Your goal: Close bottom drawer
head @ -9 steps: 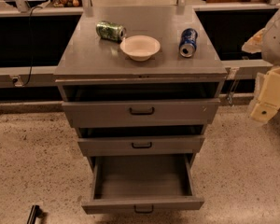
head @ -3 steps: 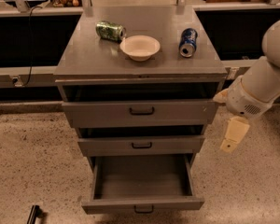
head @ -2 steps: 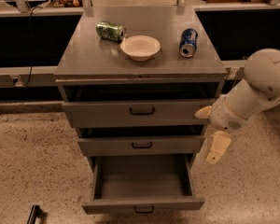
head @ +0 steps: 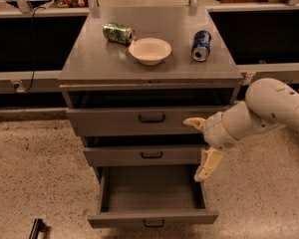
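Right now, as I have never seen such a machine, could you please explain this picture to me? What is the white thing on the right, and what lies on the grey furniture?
The white thing is a robot arm. There is one camera, which looks down at the front of a grey cabinet; where it is mounted is not on record. At the arm's end is the gripper: two fingers, spread open, holding nothing. It hangs before the cabinet's right side, above the bottom drawer. That drawer is pulled far out and looks empty; the robot's job is to push it shut. The top drawer and the middle drawer stand slightly open. On the cabinet top are a green can on its side, a white bowl and a blue can.
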`<action>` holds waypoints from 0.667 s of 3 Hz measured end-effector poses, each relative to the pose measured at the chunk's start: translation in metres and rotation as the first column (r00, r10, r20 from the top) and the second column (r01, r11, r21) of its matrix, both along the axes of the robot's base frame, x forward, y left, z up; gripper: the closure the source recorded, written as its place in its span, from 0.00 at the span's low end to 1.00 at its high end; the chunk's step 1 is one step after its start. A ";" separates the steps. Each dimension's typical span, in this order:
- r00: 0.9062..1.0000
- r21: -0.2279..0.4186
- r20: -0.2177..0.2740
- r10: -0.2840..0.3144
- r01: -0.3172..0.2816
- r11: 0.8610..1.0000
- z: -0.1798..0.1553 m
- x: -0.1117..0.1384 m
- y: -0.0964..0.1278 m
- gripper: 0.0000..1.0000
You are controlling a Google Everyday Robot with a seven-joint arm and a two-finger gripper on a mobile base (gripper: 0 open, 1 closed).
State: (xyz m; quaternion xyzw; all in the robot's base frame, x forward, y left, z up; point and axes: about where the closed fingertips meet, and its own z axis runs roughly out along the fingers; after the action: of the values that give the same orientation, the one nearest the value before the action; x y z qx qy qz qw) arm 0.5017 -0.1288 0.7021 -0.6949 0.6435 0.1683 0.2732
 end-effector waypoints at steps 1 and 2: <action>0.997 -0.086 -0.082 -0.005 -0.002 0.996 -0.046 -0.011 -0.007 0.00; 0.996 -0.095 -0.086 -0.002 -0.007 0.995 -0.048 -0.012 -0.008 0.00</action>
State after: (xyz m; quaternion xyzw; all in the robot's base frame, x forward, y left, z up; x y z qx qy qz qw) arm 0.4893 -0.1363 0.6538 -0.7000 0.6612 0.1677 0.2115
